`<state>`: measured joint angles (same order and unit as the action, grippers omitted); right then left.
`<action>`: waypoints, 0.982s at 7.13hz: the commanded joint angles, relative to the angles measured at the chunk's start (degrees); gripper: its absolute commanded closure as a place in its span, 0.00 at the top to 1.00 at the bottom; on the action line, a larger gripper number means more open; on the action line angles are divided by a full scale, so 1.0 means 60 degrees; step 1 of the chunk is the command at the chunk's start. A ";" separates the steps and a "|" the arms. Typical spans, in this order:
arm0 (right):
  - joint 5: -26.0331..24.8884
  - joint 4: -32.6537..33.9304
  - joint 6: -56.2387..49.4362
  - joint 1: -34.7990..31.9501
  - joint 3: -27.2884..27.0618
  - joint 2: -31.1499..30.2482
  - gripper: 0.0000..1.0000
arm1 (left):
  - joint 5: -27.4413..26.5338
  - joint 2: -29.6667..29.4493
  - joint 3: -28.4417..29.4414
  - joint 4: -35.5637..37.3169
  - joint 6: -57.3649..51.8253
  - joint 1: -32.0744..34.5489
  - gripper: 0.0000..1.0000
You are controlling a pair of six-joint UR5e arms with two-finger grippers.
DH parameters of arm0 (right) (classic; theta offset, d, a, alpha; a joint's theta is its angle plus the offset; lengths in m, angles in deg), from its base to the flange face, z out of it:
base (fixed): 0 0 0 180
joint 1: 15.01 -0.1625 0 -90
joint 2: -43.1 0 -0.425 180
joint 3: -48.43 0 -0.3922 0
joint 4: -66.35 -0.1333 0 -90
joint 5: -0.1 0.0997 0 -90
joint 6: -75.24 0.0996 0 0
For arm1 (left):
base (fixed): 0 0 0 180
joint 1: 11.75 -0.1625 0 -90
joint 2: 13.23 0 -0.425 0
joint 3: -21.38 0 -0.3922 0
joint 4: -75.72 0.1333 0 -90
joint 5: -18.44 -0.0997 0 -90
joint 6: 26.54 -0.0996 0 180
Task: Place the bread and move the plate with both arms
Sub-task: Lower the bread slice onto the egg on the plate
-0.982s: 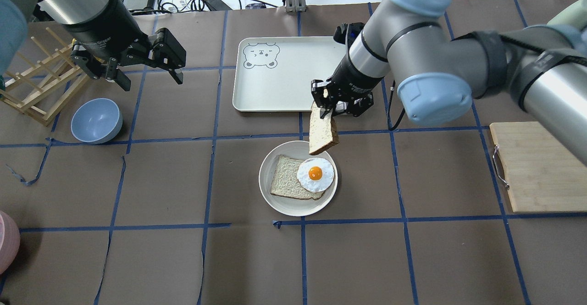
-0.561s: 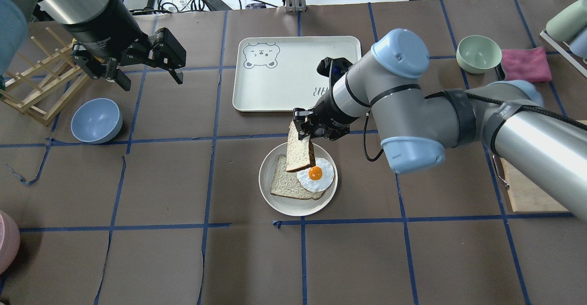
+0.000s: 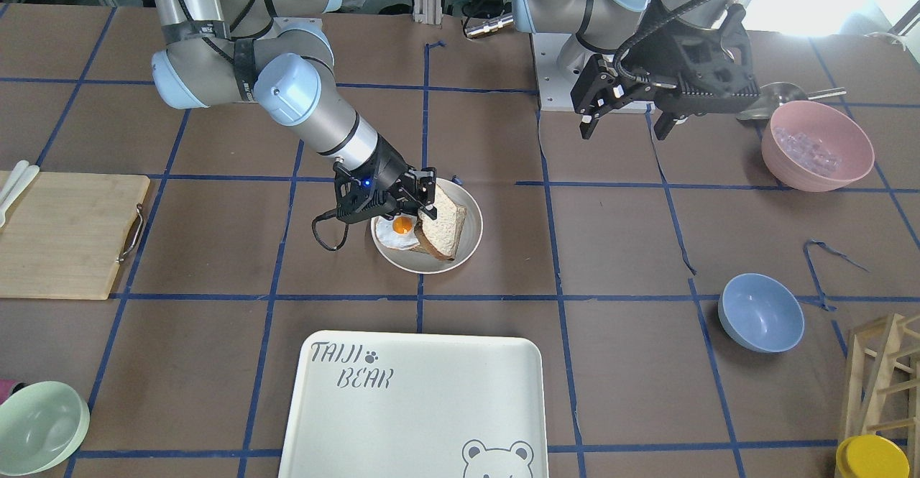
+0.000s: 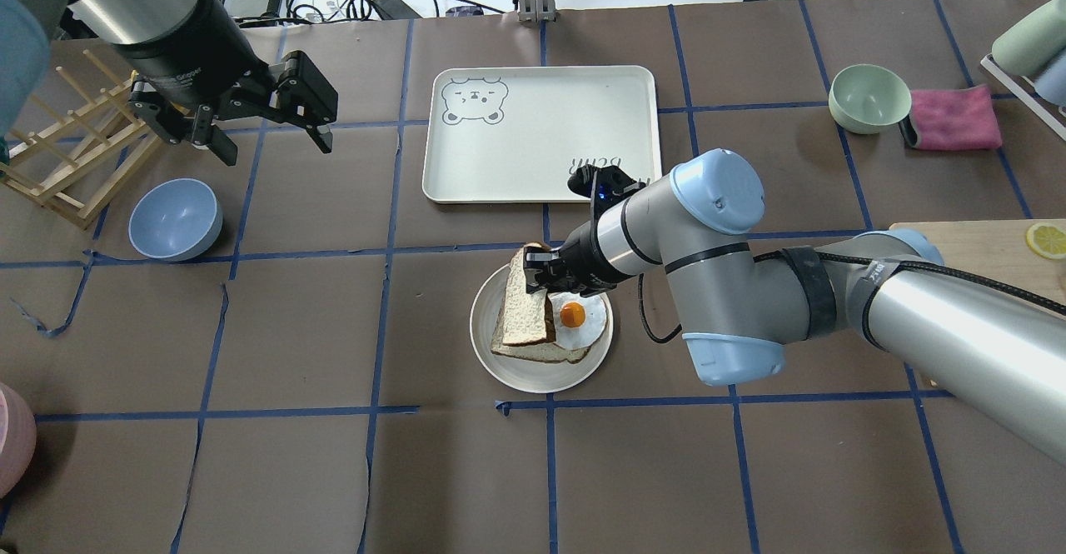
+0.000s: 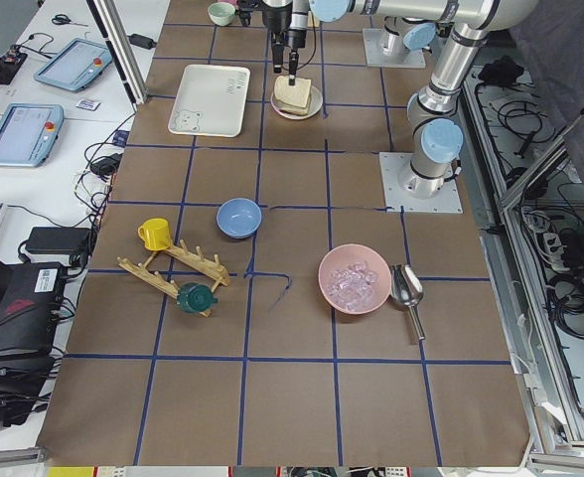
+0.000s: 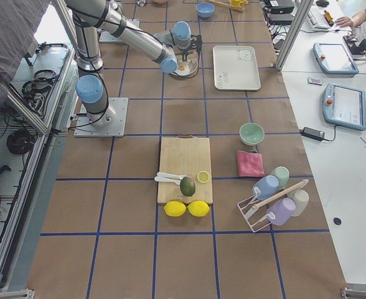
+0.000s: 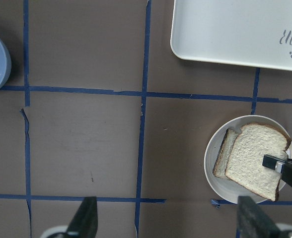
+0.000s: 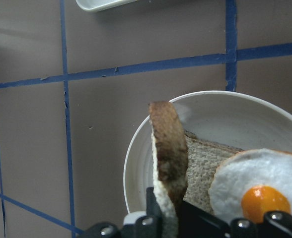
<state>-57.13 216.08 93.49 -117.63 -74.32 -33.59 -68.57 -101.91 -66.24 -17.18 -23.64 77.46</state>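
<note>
My right gripper is shut on the bread, a pale slice with a dark crust. It holds the bread tilted, low over the left half of the plate. On the plate lie a second slice and a fried egg. The bread's lower end is at the second slice; I cannot tell if they touch. The right wrist view shows the bread edge-on above the plate. My left gripper is open and empty, high over the far left of the table.
A white bear tray lies just beyond the plate. A blue bowl and a wooden rack are at the left. A green bowl, a pink cloth and a cutting board are at the right.
My right arm has carried the bread from above the plate's far edge down and leftward, over the slice on the plate. The left arm has not moved.
</note>
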 commanded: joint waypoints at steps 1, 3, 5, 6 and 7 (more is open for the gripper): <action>0.0240 0.0138 -0.0066 0.0009 0.0009 0.0067 0.17 | 0.0000 0.0000 0.0000 0.0000 0.0000 0.0000 1.00; -0.1089 0.0182 -0.0052 0.0038 0.0024 0.0038 0.59 | 0.0000 0.0000 0.0000 0.0000 0.0000 0.0000 1.00; -0.1183 0.0182 -0.0081 0.0097 0.0038 0.0038 0.69 | -0.0014 0.0000 0.0000 0.0000 0.0000 0.0000 1.00; -0.1502 0.0168 -0.0096 0.0097 0.0067 -0.0020 0.70 | 0.0000 0.0000 0.0000 0.0000 0.0000 0.0000 1.00; -0.2100 0.0110 -0.0096 0.0111 0.0097 -0.0035 0.71 | 0.0000 0.0000 0.0000 0.0000 0.0000 0.0000 1.00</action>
<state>-66.24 217.03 92.96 -117.05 -73.94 -33.61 -68.59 -101.91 -66.25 -17.18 -23.64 77.46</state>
